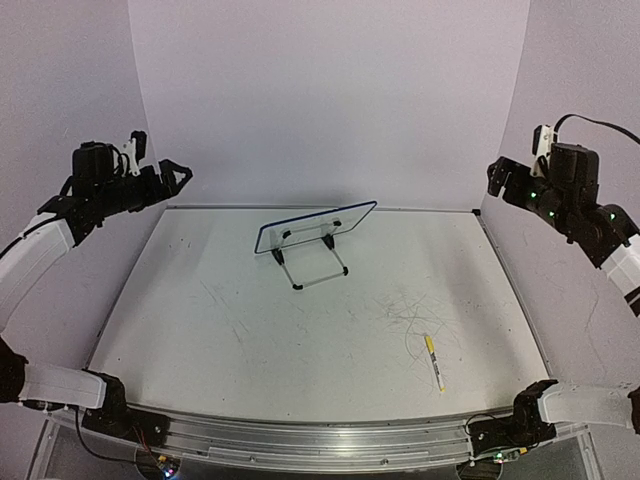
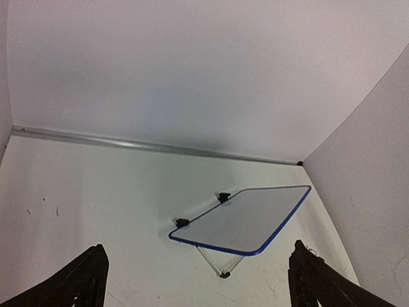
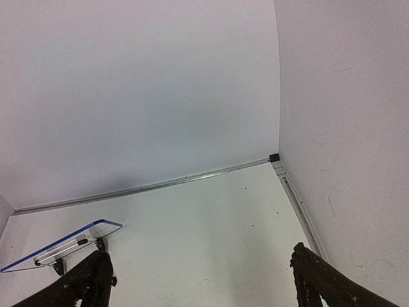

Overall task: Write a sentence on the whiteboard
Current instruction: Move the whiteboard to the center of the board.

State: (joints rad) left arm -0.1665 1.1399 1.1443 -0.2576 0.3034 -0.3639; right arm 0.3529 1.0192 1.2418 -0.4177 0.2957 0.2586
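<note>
The whiteboard (image 1: 316, 226), white with a thin blue frame, stands tilted on a wire stand at the back middle of the table. In the left wrist view the whiteboard (image 2: 246, 219) has a plain face, and the sentence does not show in any view. A yellow and white marker (image 1: 434, 362) lies on the table at the front right. My left gripper (image 1: 180, 175) hangs open high at the left, far from the board, and holds nothing (image 2: 199, 248). My right gripper (image 1: 497, 178) hangs open high at the right, also holding nothing (image 3: 200, 252). One corner of the whiteboard (image 3: 57, 246) shows at its lower left.
Grey scribble marks (image 1: 415, 315) cover the tabletop just behind the marker. A metal rail (image 1: 420, 209) runs along the table's back edge, and another rail (image 3: 295, 198) along its right side. White walls enclose the back and both sides.
</note>
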